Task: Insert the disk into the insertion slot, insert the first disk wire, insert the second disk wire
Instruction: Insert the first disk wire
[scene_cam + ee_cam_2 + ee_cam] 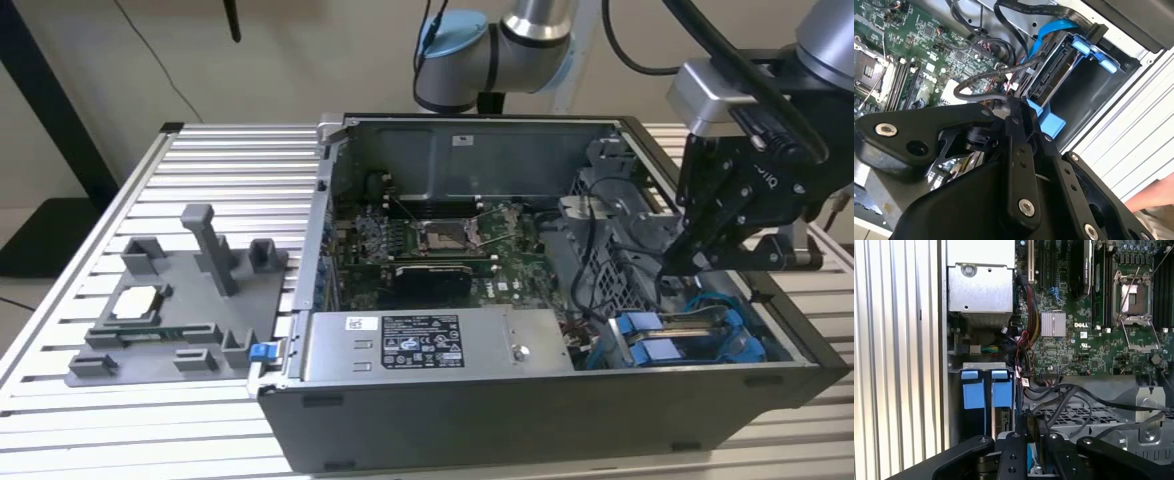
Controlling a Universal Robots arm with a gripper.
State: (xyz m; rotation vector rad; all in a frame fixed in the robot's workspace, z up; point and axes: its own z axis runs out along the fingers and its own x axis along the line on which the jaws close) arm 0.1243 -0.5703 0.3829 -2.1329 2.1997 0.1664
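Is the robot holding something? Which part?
I cannot tell. The gripper sits right by the black wire at the disk end.

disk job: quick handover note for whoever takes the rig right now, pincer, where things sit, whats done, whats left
The pincer is down at the drive-cage corner of the open case, right by the disk's connector edge.
The disk sits in its blue carrier inside the insertion slot.
Done: disk insertion looks complete.
A black wire loops toward the disk's connectors beside the pincer. A blue cable lies above the cage.
Left: both wires. I cannot tell if either is plugged in.
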